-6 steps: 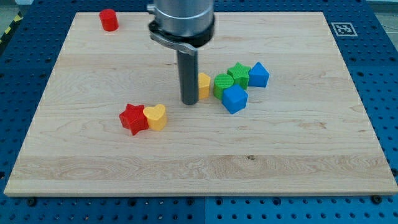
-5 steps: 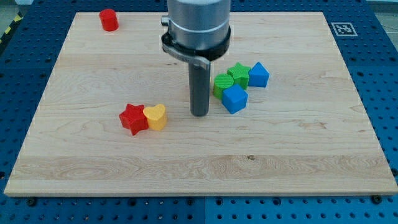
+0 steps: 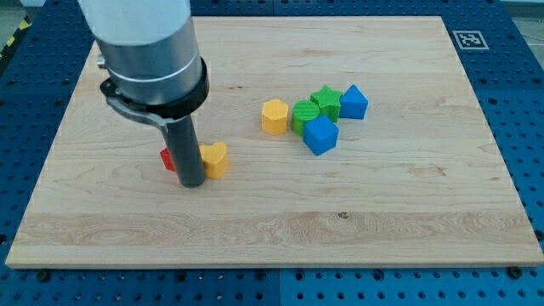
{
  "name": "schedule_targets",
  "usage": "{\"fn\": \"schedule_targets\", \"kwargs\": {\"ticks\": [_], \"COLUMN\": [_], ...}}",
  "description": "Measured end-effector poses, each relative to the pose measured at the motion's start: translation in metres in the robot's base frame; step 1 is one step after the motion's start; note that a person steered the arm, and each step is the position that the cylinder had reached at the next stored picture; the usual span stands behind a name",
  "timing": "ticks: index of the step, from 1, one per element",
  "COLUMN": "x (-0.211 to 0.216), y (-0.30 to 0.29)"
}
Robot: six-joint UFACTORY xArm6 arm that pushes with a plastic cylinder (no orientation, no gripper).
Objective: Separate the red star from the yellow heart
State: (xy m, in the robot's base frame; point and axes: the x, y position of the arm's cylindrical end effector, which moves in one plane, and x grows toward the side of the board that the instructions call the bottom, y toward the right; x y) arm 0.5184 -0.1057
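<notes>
My tip rests on the board in front of the seam between the red star and the yellow heart, left of the view's middle. The rod hides most of the red star; only its left edge shows. The yellow heart shows on the rod's right, touching or nearly touching it. Whether star and heart still touch is hidden by the rod.
A cluster sits right of centre: a yellow hexagon, a green cylinder, a green star, and two blue blocks. The wooden board lies on a blue pegboard. The arm's body covers the top left.
The rod has moved from beside the yellow hexagon to the left and down, to the red star and yellow heart. The hexagon is uncovered; the red cylinder at top left is now hidden.
</notes>
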Motion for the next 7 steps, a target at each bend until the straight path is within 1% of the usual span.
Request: {"fn": "schedule_targets", "kwargs": {"ticks": [1,2,3,4,5,6,7], "x": [-0.006,-0.01,-0.01,-0.037,-0.034,-0.014,-0.043], "y": [0.0,-0.013,-0.046,-0.053,-0.011,0.0,0.011]}}
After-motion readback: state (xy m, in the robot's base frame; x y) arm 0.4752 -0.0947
